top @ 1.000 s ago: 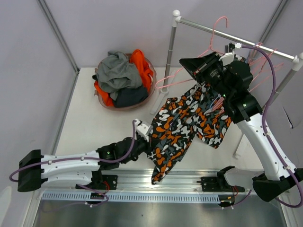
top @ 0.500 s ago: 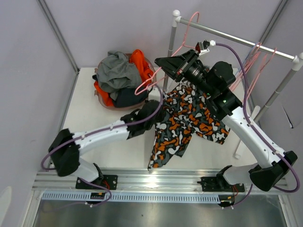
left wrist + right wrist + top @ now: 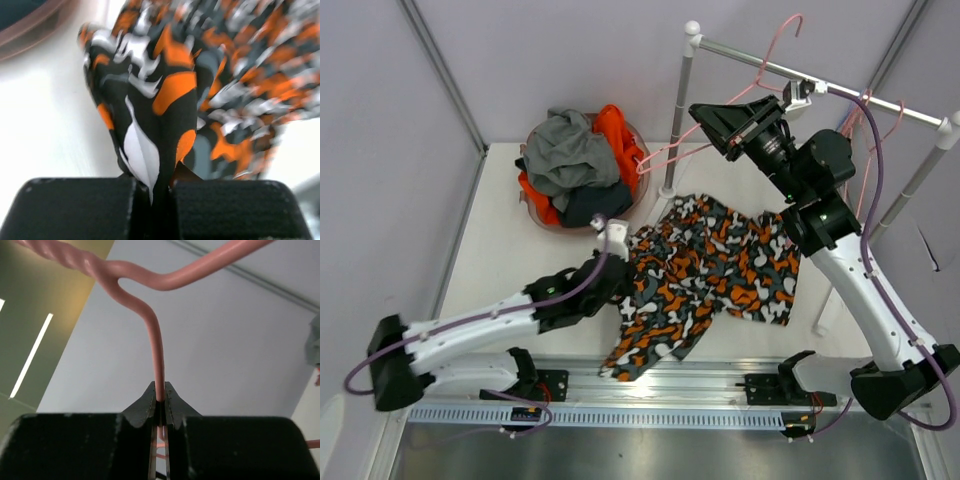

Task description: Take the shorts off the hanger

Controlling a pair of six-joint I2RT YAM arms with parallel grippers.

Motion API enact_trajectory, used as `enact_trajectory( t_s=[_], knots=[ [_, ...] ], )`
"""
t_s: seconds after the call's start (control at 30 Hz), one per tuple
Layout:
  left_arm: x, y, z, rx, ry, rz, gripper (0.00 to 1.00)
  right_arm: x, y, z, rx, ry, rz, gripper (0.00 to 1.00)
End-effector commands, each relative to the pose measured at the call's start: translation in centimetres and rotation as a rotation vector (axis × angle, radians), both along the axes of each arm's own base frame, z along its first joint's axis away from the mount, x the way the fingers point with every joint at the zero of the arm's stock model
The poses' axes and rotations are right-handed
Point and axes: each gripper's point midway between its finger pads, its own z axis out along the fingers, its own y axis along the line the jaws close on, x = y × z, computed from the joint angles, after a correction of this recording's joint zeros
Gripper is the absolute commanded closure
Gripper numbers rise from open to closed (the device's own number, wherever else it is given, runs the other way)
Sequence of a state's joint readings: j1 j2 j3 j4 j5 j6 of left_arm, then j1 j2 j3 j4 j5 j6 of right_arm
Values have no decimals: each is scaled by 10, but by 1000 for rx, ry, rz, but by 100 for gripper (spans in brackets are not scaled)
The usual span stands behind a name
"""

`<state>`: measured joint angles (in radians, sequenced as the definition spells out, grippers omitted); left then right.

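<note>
Overhead, we see the blotch-patterned shorts [image 3: 715,265] spread on the table [image 3: 500,250] at frame centre, apart from the pink hanger [image 3: 769,58] raised in the upper right. In the left wrist view, the left gripper [image 3: 152,187] is closed, pinching a fold of them. In the right wrist view, the right gripper [image 3: 160,401] clamps the hanger wire.

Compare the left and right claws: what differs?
The left claw pinches the blotch-patterned shorts, while the right claw pinches the thin wire of the pink hanger. The left claw sits low by the table, and the right claw is raised up near the rail. Shared: both are shut on what they hold.
</note>
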<state>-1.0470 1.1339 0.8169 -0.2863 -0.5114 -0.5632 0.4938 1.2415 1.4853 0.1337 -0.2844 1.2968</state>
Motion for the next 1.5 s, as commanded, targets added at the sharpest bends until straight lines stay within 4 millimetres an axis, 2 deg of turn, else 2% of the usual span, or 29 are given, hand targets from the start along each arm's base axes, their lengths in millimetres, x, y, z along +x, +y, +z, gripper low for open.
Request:
enact_trajectory(
  t_s=[0.0,0.03,0.13,0.17,0.23,0.47,0.63,0.87,1.1,1.37,1.43,1.47],
  knots=[
    [-19,11,28,-127,-40,47,100,25,-13,-20,-41,-3,-95,100],
    [-25,20,28,-111,-32,49,100,37,-18,-28,-51,12,-122,100],
    [-37,30,24,-84,-20,51,100,61,-26,-48,-68,49,-164,100],
    [-39,32,28,-98,-25,53,100,66,-27,-53,-69,61,-167,100],
    [-44,34,23,-102,-18,48,100,74,-28,-61,-71,75,-171,100],
    [-53,32,10,-100,6,20,100,91,-38,-83,-110,121,-244,100],
    [-57,28,1,-83,21,10,100,99,-43,-90,-120,136,-265,100],
    [-60,25,2,-88,27,-3,100,101,-46,-102,-110,172,-256,100],
    [-63,24,10,-95,19,-12,100,99,-51,-125,-102,219,-256,100],
    [-66,28,15,-100,13,-5,100,85,-51,-128,-68,230,-224,100],
    [-64,31,24,-88,0,-2,100,82,-51,-125,-79,216,-219,74],
    [-61,34,33,-89,-19,11,100,79,-50,-123,-83,206,-208,57]
  ],
)
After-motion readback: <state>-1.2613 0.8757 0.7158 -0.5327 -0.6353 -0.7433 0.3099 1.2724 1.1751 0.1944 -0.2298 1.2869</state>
